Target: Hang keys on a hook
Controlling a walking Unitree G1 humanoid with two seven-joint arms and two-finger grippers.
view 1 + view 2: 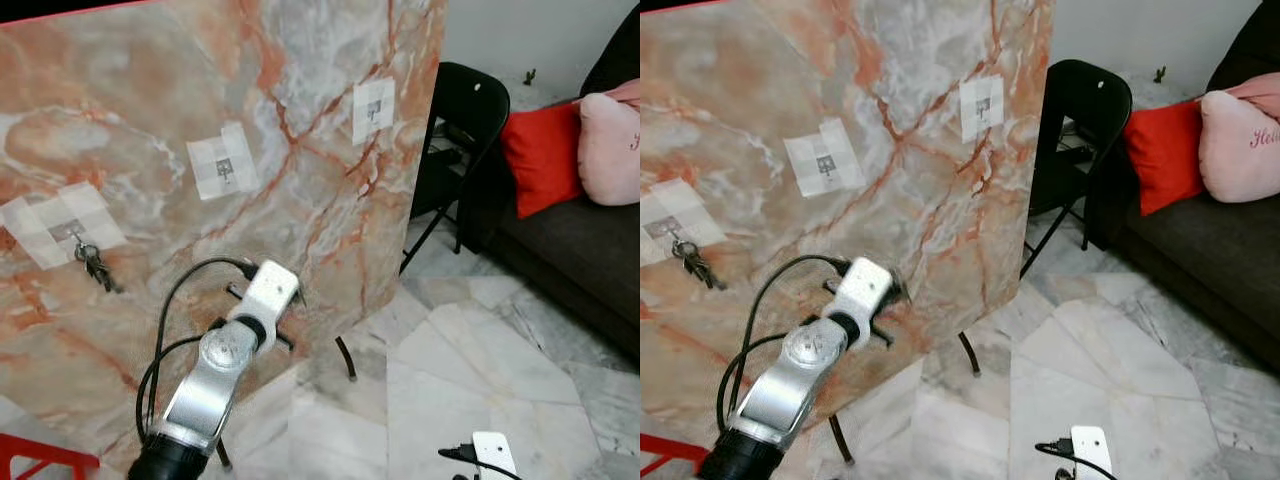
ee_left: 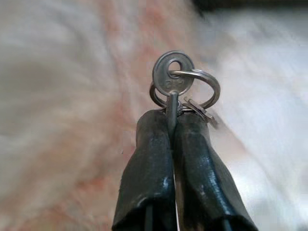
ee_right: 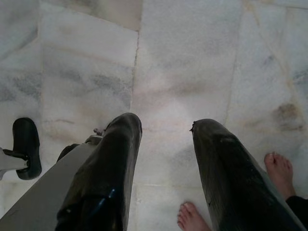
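A bunch of keys (image 2: 174, 79), one silver key on a split ring, sticks out from between the fingertips of my left gripper (image 2: 172, 118), which is shut on it. My left arm (image 1: 225, 360) reaches up toward the lower middle of a leaning marble board (image 1: 150, 90); its white wrist hides the fingers there. Three hooks sit on white taped patches on the board. The left hook (image 1: 70, 232) carries another bunch of keys (image 1: 95, 265). The middle hook (image 1: 224, 168) and right hook (image 1: 373, 108) are bare. My right gripper (image 3: 163, 130) hangs open over the floor.
A black folding chair (image 1: 470, 110) stands right of the board. Beyond it is a dark sofa (image 1: 570, 250) with a red cushion (image 1: 545, 155) and a pink one (image 1: 610, 140). A person's bare feet (image 3: 190, 214) stand on the marble floor by my right gripper.
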